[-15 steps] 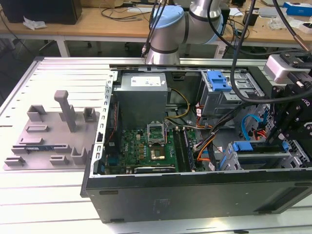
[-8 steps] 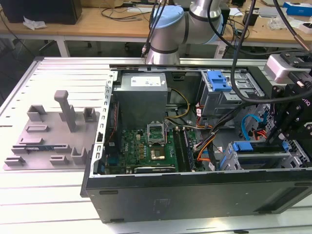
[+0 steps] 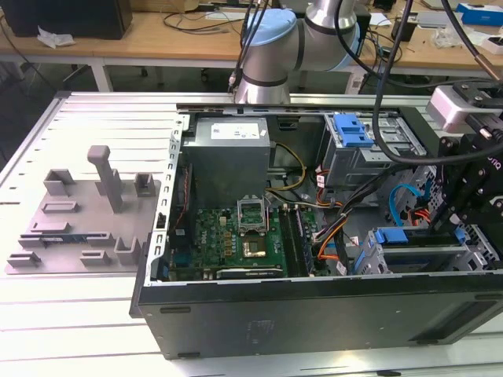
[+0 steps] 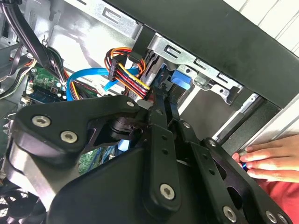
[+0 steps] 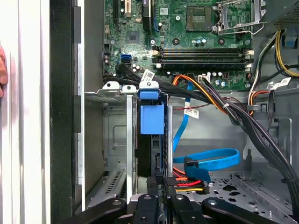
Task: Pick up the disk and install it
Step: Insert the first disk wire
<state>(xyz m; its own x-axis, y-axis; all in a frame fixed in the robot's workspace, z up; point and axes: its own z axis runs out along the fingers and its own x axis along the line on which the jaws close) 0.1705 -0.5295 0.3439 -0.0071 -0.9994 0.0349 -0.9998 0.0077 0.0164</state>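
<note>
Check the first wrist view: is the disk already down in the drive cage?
Yes, the disk stands on edge in the cage slot, blue carrier tab up, with the gripper at its near end.

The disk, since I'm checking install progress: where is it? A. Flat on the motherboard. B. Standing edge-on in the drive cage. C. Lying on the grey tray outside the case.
B: in the first wrist view the disk stands edge-on within the drive cage, with the gripper beside it.

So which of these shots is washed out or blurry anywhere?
Exterior view: even light, table pale but readable. Second wrist view: gripper linkage close and soft, background bright at the hand. First wrist view: sharp on the disk, white strip overexposed.
</note>
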